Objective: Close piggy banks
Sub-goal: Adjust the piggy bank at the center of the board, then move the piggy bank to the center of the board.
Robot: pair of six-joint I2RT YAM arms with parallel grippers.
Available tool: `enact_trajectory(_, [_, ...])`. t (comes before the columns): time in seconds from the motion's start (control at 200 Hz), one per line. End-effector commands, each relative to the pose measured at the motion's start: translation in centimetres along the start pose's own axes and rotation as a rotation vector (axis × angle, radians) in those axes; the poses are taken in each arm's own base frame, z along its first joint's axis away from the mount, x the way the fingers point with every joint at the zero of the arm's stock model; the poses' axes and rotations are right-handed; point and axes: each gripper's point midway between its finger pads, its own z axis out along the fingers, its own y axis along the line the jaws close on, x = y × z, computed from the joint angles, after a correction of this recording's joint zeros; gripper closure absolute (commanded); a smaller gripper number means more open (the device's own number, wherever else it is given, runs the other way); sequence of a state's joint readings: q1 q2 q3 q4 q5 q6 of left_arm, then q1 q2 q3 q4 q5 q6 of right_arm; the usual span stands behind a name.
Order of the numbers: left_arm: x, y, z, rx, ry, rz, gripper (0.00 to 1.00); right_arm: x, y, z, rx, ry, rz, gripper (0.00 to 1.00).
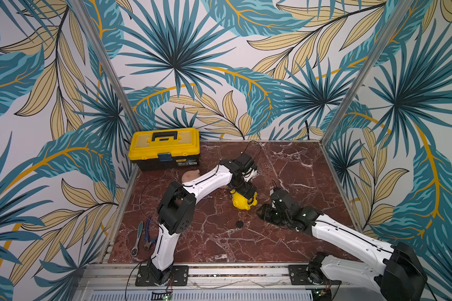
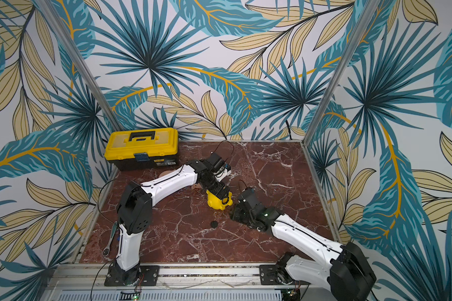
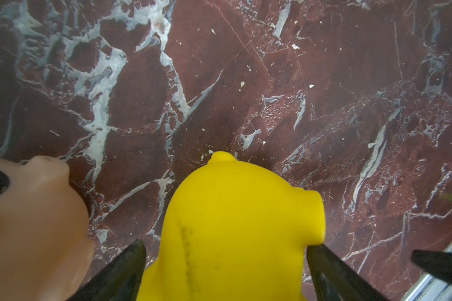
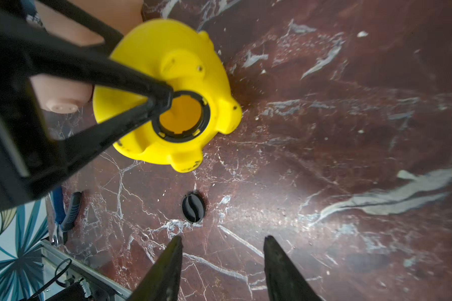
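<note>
Left hand open around yellow piggy bank, tipped on desk, open belly hole facing right hand. Right hand jaws apart, empty. Black plug lies on desk just ahead, between it and hole. Right arm nearer plug.

Readable text: none is coming through in any view. The toolbox is carrying a small yellow badge and a white sticker side by side on its black front, showing in both top views. Print on both is appearing too small and blurred to make out; the sticker is possibly bearing a barcode, but that is remaining uncertain.
</note>
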State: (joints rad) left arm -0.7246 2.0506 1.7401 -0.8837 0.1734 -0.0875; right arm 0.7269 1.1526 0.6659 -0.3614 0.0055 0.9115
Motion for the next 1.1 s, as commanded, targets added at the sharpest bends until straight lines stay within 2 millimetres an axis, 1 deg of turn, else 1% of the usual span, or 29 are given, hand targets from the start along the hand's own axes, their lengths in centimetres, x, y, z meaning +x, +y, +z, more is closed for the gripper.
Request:
enact_trajectory(0.0, [-1.3, -0.6, -1.6, 0.039, -0.044, -0.044, 0.03, -0.4, 1.9, 0.8, 0.000, -0.053, -0.002, 0.48])
enact_trajectory(0.015, [-1.3, -0.6, -1.7, 0.041, -0.045, -0.046, 0.03, -0.5, 2.0, 1.0, 0.005, -0.055, -0.003, 0.48])
enact_trajectory(0.03, [-1.4, -0.6, -1.9, 0.043, -0.049, -0.049, 0.03, 0.2, 2.6, 1.1, 0.002, -0.042, -0.030, 0.48])
enact_trajectory(0.045, [-1.4, -0.6, -1.9, 0.047, -0.049, -0.049, 0.03, 0.5, 2.8, 1.3, 0.003, -0.038, -0.039, 0.48])
enact_trajectory(0.14, [-1.4, -0.5, -2.5, 0.052, -0.058, -0.066, 0.03, 1.4, 3.9, 2.1, 0.009, -0.024, -0.079, 0.49])
enact_trajectory(0.32, [-1.3, -0.3, -3.1, 0.070, -0.063, -0.099, 0.03, 2.5, 5.4, 3.4, 0.018, -0.015, -0.134, 0.52])
enact_trajectory(0.406, [-1.2, 0.4, -3.4, 0.061, -0.067, -0.128, 0.03, 2.9, 6.0, 4.0, 0.029, -0.003, -0.161, 0.54])
enact_trajectory(0.461, [-1.2, 0.8, -4.0, 0.055, -0.078, -0.147, 0.03, 3.0, 6.3, 4.3, 0.038, -0.004, -0.175, 0.56])
enact_trajectory(0.636, [-1.6, 1.4, -6.6, 0.050, -0.139, -0.176, 0.02, 3.4, 6.4, 5.0, 0.070, 0.006, -0.204, 0.63])
enact_trajectory(0.831, [-1.4, 2.5, -9.0, 0.026, -0.186, -0.211, 0.03, 4.1, 6.4, 5.8, 0.093, 0.031, -0.219, 0.70])
enact_trajectory(0.961, [-1.1, 3.1, -10.3, 0.014, -0.209, -0.224, 0.03, 4.6, 6.3, 6.5, 0.109, 0.052, -0.220, 0.72])
enact_trajectory(1.097, [-0.7, 3.3, -11.1, 0.008, -0.221, -0.228, 0.03, 4.9, 5.8, 6.9, 0.148, 0.064, -0.229, 0.73])
